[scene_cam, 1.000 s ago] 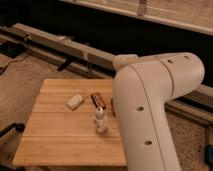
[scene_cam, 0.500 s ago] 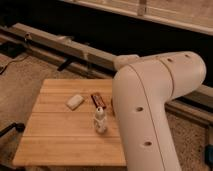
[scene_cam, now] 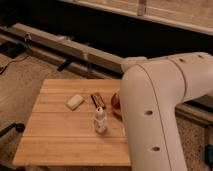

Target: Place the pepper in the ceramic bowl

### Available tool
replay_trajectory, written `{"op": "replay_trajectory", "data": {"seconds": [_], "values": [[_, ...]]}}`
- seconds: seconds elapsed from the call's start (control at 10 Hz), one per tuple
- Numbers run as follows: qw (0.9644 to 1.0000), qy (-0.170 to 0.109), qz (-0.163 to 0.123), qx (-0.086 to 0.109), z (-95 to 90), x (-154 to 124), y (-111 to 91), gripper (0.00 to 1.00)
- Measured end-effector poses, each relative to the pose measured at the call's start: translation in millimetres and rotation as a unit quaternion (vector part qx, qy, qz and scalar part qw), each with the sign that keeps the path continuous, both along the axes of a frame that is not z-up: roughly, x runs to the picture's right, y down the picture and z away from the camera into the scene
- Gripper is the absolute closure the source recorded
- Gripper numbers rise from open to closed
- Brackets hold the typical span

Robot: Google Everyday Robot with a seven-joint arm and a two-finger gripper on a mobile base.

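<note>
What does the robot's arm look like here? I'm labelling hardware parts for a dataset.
The arm is a thick, rounded, off-white shell bent like an elbow, smooth and matte, with a few small dark round holes along its side. No cables or markings show. It fills the right of the camera view beside the wooden table. The gripper is out of view.

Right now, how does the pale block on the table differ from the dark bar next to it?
The pale block is cream-white and stubby; the dark bar is brown and slimmer. The block lies left, the bar nearer the ceramic bowl. Both lie flat on the wooden table. The claw is not in view.
</note>
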State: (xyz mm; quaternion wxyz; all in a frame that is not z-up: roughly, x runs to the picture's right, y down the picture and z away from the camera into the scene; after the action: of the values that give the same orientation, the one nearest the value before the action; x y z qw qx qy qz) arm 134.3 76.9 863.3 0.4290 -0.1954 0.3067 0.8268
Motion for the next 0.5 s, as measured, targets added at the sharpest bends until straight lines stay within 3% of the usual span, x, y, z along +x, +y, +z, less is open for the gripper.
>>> {"op": "replay_trajectory", "data": {"seconds": [0.2, 0.4, 0.5], "values": [[0.9997, 0.005, -0.009, 0.024, -9.0, 0, -5, 0.2], [0.9975, -0.013, -0.032, 0.062, -31.9, -20, -19, 0.2], [0.9968, -0.017, -0.037, 0.069, -36.3, -24, -22, 0.2]]}}
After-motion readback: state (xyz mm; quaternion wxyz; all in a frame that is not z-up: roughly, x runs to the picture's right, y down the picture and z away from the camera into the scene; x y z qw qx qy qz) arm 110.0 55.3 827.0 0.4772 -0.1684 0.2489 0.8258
